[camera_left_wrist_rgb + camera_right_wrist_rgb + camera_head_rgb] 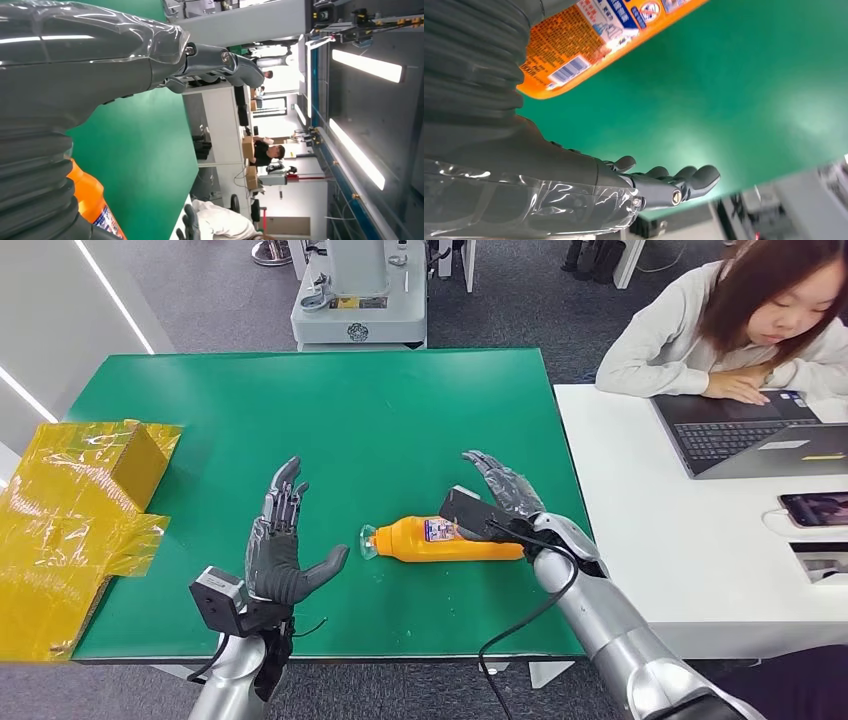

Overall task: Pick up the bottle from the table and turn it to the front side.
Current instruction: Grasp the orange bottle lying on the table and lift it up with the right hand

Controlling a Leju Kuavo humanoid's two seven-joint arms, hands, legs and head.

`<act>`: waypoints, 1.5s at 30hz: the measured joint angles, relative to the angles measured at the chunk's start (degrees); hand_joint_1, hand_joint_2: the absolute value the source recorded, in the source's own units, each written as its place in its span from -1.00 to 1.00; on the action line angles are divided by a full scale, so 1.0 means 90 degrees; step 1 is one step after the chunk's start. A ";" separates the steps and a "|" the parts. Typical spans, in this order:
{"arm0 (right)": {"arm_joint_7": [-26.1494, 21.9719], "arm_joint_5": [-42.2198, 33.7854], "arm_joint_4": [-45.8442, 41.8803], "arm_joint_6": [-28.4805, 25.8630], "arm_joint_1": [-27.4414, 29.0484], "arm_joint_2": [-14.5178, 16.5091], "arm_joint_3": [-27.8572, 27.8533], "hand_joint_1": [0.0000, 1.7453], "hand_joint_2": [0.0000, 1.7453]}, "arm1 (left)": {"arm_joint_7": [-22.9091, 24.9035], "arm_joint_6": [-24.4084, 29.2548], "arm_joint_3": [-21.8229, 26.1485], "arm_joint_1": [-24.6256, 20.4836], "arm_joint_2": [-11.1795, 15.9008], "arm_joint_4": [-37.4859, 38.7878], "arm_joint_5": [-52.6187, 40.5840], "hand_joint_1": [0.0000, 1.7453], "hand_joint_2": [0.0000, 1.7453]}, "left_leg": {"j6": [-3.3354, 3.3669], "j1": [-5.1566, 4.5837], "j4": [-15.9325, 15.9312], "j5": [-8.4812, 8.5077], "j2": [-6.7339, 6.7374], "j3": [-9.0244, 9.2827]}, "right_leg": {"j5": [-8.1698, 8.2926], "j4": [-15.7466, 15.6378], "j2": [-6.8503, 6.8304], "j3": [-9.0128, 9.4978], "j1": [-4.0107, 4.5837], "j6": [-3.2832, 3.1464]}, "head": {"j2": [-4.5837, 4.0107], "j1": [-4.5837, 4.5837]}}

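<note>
An orange bottle (455, 539) was seen lying on its side on the green table (400, 400), a little toward the near edge and right of the middle. Its long axis ran from nine o'clock to three o'clock in the head view, with the clear cap at the nine o'clock end and the base at the three o'clock end. The right hand (500, 490) was held at that base end, its wrist just beside or over the bottle's bottom and its fingers spread and stretched toward ten to eleven o'clock, with nothing gripped between them; contact with the bottle could not be made out. In the right wrist view the printed label and barcode of the bottle (589, 40) were seen close by the ribbed cover. The left hand (285, 545) was found at about nine o'clock from the cap, apart from it, palm open toward the bottle and fingers apart. The right hand was judged the nearer of the two, so a grasp from the base end seemed the likelier start. A person (735, 325) was seated at the neighbouring white desk (660, 540).
</note>
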 joint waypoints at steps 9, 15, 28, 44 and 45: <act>-0.0069 -0.0792 0.0931 0.1181 -0.0718 -0.0052 0.0447 -1.00 1.00 | 0.0083 -0.0017 0.0000 -0.0012 0.0132 0.0049 0.0058 -1.00 1.00 | 0.0000 0.0000 0.0002 0.0000 0.0000 0.0000 | 0.0000 -0.0001 0.0000 -0.0001 0.0000 0.0000 | 0.0000 0.0001; -0.0120 -0.1551 0.1154 0.1708 -0.0867 -0.0090 0.0584 -1.00 1.00 | 0.0200 -0.0034 0.0001 -0.0007 0.0243 0.0049 0.0100 -1.00 1.00 | 0.0000 0.0000 0.0003 0.0000 -0.0001 0.0000 | 0.0000 -0.0001 0.0000 -0.0001 0.0000 0.0000 | 0.0000 0.0001; 0.0224 -0.2359 0.1455 0.2381 -0.1049 -0.0233 0.1110 -1.00 1.00 | 0.0460 -0.0412 0.0002 0.0109 0.0378 0.0039 0.0517 -1.00 1.00 | 0.0000 0.0000 0.0003 0.0000 -0.0001 -0.0001 | 0.0000 -0.0001 -0.0001 0.0000 0.0000 0.0000 | 0.0000 0.0001; 0.0467 -0.2252 0.1845 0.2407 -0.1429 -0.0521 0.2061 -1.00 1.00 | 0.0750 -0.0839 0.0012 0.0270 0.0387 -0.0103 0.0917 -1.00 1.00 | 0.0000 0.0000 0.0004 0.0000 -0.0004 0.0000 | 0.0000 -0.0002 -0.0004 0.0002 -0.0001 0.0001 | 0.0000 0.0001; 0.0471 -0.2234 0.1862 0.2375 -0.1428 -0.0538 0.2111 -1.00 1.00 | 0.0763 -0.0857 0.0013 0.0276 0.0385 -0.0111 0.0926 -1.00 1.00 | 0.0001 -0.0001 0.0005 0.0000 -0.0003 0.0000 | 0.0001 -0.0002 -0.0004 0.0002 -0.0001 0.0001 | 0.0000 0.0001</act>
